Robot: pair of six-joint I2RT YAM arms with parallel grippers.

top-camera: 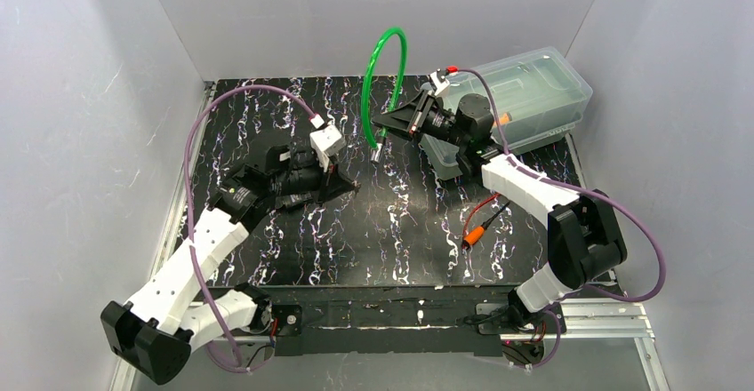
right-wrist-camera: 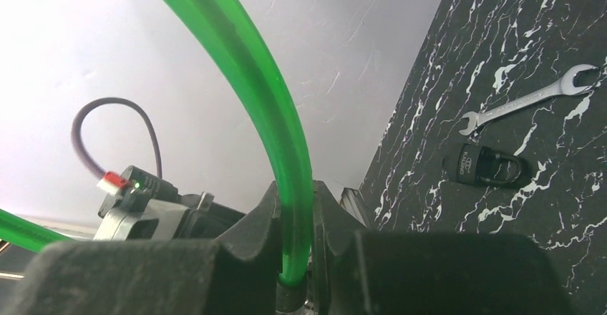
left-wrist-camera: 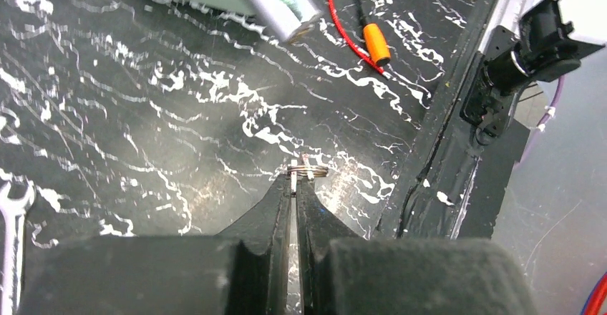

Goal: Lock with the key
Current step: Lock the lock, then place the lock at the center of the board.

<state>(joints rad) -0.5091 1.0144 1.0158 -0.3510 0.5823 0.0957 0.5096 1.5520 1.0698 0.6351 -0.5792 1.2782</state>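
Pinching the key in my left gripper. Jaws are nearly shut with a sliver of gap, and the thin metal blade sits edge-on between the tips. Its silver split ring pokes out just past them at 1 o'clock, high over the black marbled table.

Wrench is at 8 o'clock on the frame edge. Cable lock's steel barrel hangs at 12 o'clock from the key, well apart, blurred, with a bit of green showing on it. Orange plug lies at 1 o'clock beyond.

Right gripper is clamped tight on the green cable, a glossy translucent hose arching up in a loop. Black padlock lies flat at 3 o'clock from those fingers. Clear bin is farthest, behind the right wrist.
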